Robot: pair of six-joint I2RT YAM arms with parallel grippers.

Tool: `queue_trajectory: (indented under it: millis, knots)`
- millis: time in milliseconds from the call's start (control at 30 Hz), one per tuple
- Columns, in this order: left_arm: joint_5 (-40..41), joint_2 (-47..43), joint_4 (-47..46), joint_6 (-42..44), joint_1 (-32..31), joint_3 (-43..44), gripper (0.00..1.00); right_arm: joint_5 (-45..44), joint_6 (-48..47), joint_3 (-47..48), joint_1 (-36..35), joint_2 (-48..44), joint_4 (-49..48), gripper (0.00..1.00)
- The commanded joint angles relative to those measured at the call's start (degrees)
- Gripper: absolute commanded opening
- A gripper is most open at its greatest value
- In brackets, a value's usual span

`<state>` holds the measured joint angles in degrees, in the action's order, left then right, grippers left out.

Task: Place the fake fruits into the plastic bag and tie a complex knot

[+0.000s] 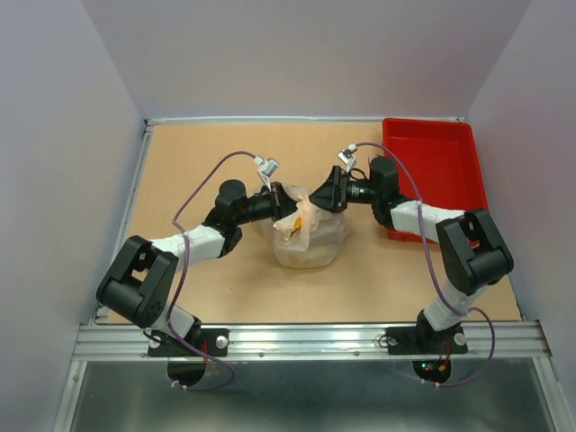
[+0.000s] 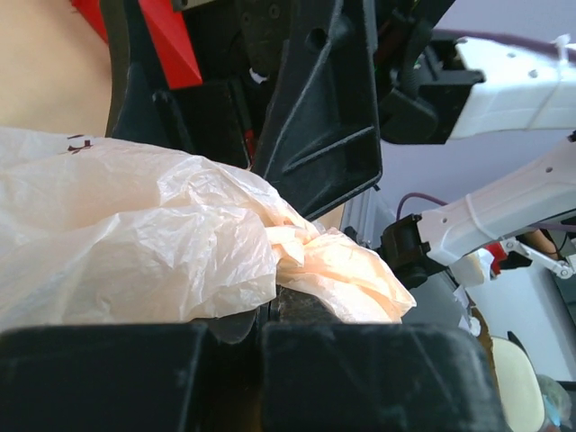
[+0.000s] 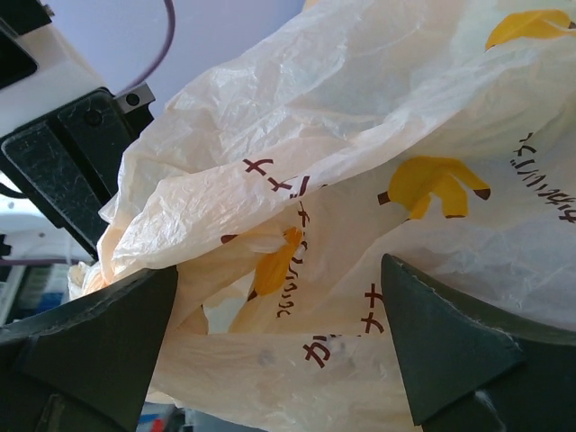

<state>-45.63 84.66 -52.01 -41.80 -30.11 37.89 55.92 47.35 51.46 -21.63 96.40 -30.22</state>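
While the left gripper (image 1: 275,200) is pinching a bunch of the plastic bag (image 1: 308,236) with its jaws together, the right gripper (image 3: 279,274) is standing wide apart, its fingers straddling crumpled film without gripping it. The bag is sitting between the two arms, near the red tray (image 1: 432,171); no fruits are showing through. To tie well, the right should be closing on one distinct handle strand — not loose wall — with the left holding tension.
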Motion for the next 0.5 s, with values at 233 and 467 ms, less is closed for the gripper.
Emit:
queue_trajectory:
  millis: [233, 467]
  knots:
    - [1.86, -1.43, -9.78, 0.84, 1.02, -0.88, 0.00, 9.29, -7.06, 2.57, 7.37, -3.76, 8.67, 0.81]
    - [1.15, -1.52, -10.04, 1.46, 1.02, -2.56, 0.00, 13.69, -11.85, 6.99, 9.50, -6.84, 13.87, 0.73]
